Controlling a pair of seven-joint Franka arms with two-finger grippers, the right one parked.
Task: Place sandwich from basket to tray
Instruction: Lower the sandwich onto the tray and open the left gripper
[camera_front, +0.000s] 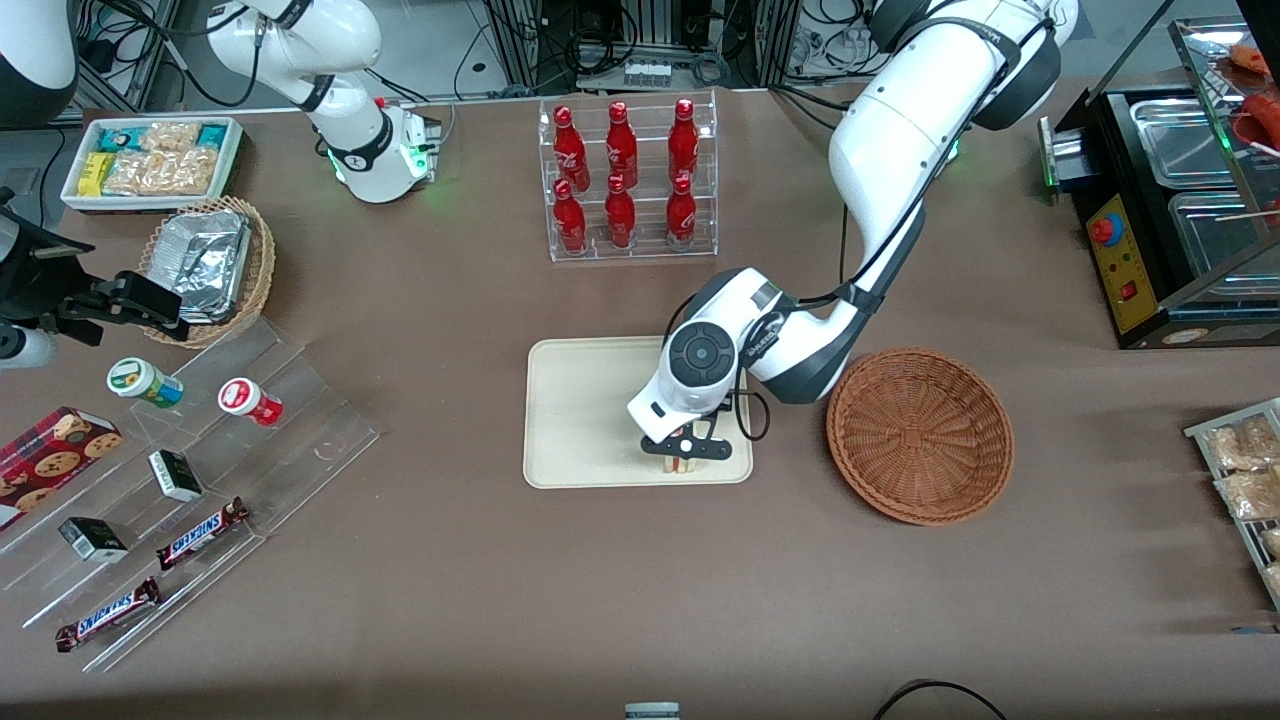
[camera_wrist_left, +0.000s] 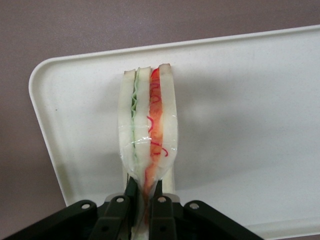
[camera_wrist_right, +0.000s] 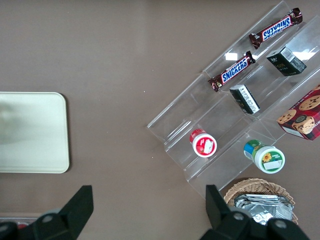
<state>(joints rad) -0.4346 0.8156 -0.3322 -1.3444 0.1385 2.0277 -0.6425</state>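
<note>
Claw (camera_front: 684, 449) of the left arm hangs low over the tray (camera_front: 580, 420), near the corner closest to the front camera and the basket (camera_front: 920, 435), with its fingers (camera_wrist_left: 131, 200) clamped on the sandwich (camera_wrist_left: 148, 135). Held by one pinched end, the wrapped wedge stands on edge, its bread and red filling layers showing against the cream tray floor. On the brown table (camera_front: 450, 580), the round reddish-brown wicker basket sits just beside the tray.

The gripper (camera_front: 684, 449) pinches the sandwich (camera_wrist_left: 148, 131) over the tray (camera_front: 570, 420). The basket (camera_front: 920, 435) sits beside the tray, toward the working arm's end.
</note>
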